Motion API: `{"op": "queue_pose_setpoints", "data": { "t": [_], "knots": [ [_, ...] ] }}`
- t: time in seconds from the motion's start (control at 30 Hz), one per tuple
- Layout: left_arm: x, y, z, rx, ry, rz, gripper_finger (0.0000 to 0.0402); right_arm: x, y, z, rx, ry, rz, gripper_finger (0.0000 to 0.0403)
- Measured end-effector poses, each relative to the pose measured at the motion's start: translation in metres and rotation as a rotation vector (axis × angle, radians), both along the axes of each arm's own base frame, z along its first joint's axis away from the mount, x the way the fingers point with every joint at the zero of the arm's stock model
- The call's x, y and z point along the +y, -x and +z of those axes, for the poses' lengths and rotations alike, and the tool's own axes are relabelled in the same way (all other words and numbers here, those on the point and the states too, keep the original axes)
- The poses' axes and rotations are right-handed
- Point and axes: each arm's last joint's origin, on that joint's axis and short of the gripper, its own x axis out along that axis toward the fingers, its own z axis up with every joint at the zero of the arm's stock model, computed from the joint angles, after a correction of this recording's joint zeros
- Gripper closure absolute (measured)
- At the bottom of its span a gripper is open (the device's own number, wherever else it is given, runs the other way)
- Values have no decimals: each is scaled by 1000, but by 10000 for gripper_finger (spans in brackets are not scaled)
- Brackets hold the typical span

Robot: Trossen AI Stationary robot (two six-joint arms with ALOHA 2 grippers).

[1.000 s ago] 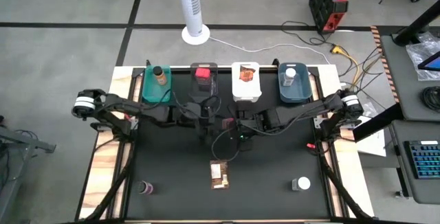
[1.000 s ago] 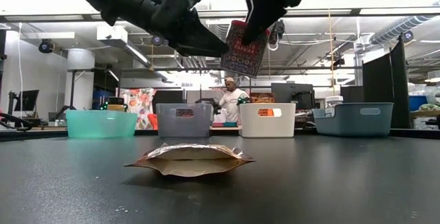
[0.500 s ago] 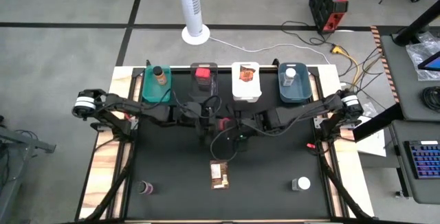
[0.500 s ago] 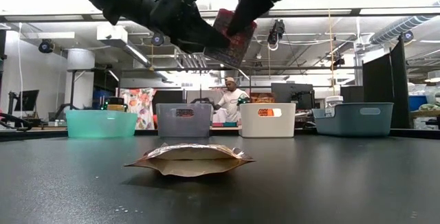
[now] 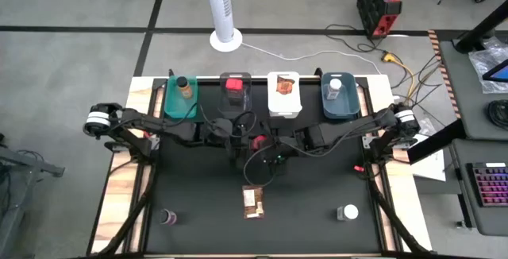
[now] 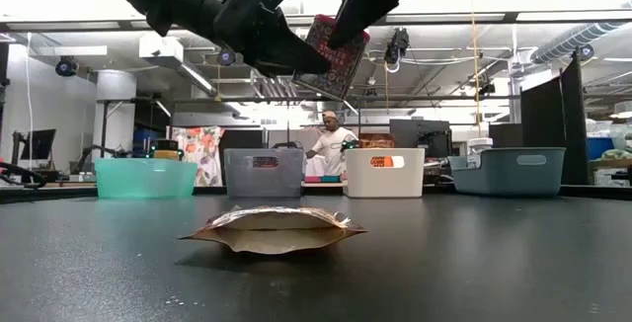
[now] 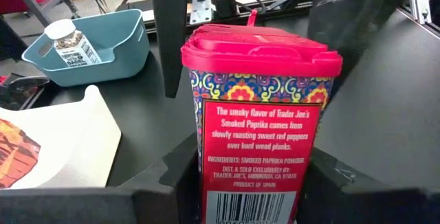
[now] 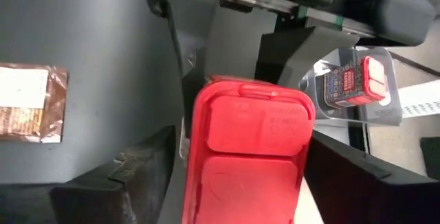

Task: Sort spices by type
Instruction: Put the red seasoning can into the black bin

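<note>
Above the middle of the table point(image 5: 198, 227), the left gripper point(image 5: 248, 142) and the right gripper point(image 5: 268, 143) both pinched one red tub point(image 7: 260, 124), held aloft just in front of the grey bin point(image 6: 263, 173)

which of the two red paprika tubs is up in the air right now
The red square smoked-paprika tub held above the table between both grippers; the other red tub lies in the grey bin.
</note>
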Motion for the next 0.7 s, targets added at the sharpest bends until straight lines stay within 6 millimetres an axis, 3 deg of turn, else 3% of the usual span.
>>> {"op": "queue_pose_setpoints", "data": {
  "t": [0.2,0.4,0.57,0.7],
  "knots": [
    [-3,5,-7,-67,19,3,253,-3,18,29,-81,-47,-15,85],
    [-16,15,-4,-233,52,-38,248,-10,57,60,-233,-102,-30,61],
    [-25,27,11,-314,39,-76,246,-13,84,52,-398,-131,-11,51],
    [-28,41,25,-397,14,-95,245,-11,93,36,-536,-187,58,49]
  ]
}}
